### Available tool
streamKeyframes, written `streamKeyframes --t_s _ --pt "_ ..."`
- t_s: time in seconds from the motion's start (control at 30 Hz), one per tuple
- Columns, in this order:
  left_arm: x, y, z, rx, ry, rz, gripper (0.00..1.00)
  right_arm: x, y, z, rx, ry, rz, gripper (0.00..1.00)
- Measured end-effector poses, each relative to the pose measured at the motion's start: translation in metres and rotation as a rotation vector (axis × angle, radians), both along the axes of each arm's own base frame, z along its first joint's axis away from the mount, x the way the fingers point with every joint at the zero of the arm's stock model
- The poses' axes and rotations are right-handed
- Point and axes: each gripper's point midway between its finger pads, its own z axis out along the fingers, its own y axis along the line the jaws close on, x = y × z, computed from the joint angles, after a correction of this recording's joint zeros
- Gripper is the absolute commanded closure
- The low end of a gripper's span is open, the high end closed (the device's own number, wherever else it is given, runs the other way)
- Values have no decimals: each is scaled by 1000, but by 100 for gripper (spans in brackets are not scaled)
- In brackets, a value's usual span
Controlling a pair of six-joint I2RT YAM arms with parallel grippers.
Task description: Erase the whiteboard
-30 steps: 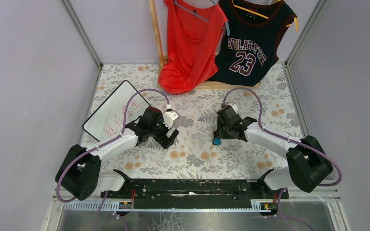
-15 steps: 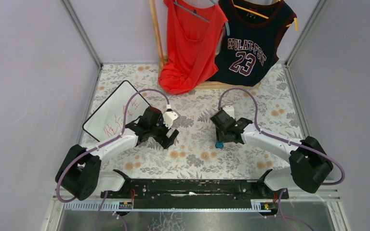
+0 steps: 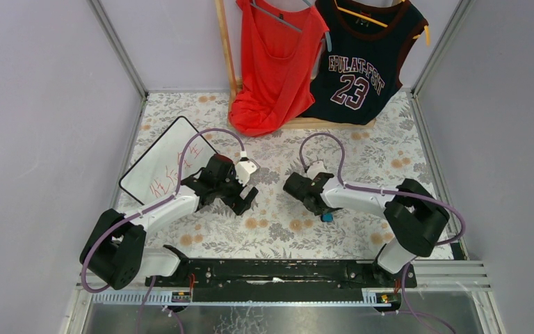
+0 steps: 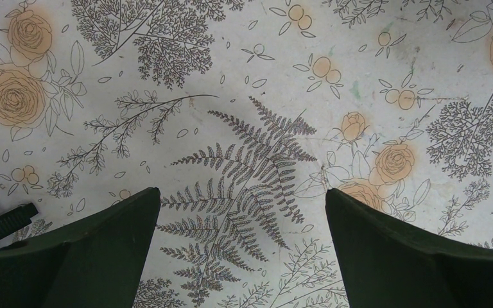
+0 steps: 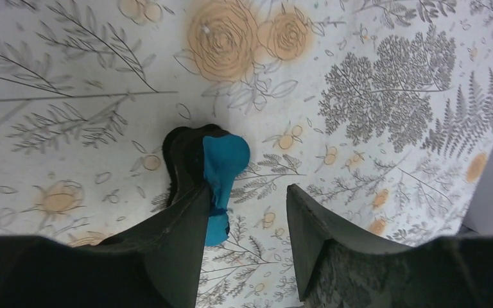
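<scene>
Right of the whiteboard (image 3: 160, 156), the eraser (image 5: 224, 160) is straddled, ungripped, by the parted right gripper (image 5: 247, 192), presumably for pickup; the left gripper (image 4: 241, 192) is spread empty.

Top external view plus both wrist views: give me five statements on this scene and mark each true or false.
1. The whiteboard bears red writing. True.
2. The left gripper holds something. False: its jaws stand wide open and empty above the floral table cover.
3. The whiteboard lies on the table's right side. False: it lies on the left, beside the left arm.
4. A red top and a dark jersey hang at the far end. True.
5. A blue-and-black item sits beside one finger of the right gripper, whose jaws are apart. True.
</scene>
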Motion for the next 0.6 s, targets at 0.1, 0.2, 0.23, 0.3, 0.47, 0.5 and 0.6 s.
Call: streamKeyframes --t_s 0.1,0.2,0.23,0.3,0.47,0.5,0.6 --pt "0 0 0 0 0 0 0 -6 -5 -6 -52 20 6 45" --pt "0 0 0 0 0 0 0 -6 -2 -8 -60 20 27 45" --pt "0 0 0 0 0 0 0 -6 -1 -8 -56 20 34 45" --pt "0 0 0 0 0 0 0 -6 3 -8 -40 22 47 45" --pt "0 0 0 1 0 -1 0 -2 18 -3 51 -1 56 45" --pt "0 0 0 1 -1 -2 0 -2 21 -3 66 -4 57 45" --pt "0 0 0 1 -2 -3 0 -1 26 -1 99 -9 59 45"
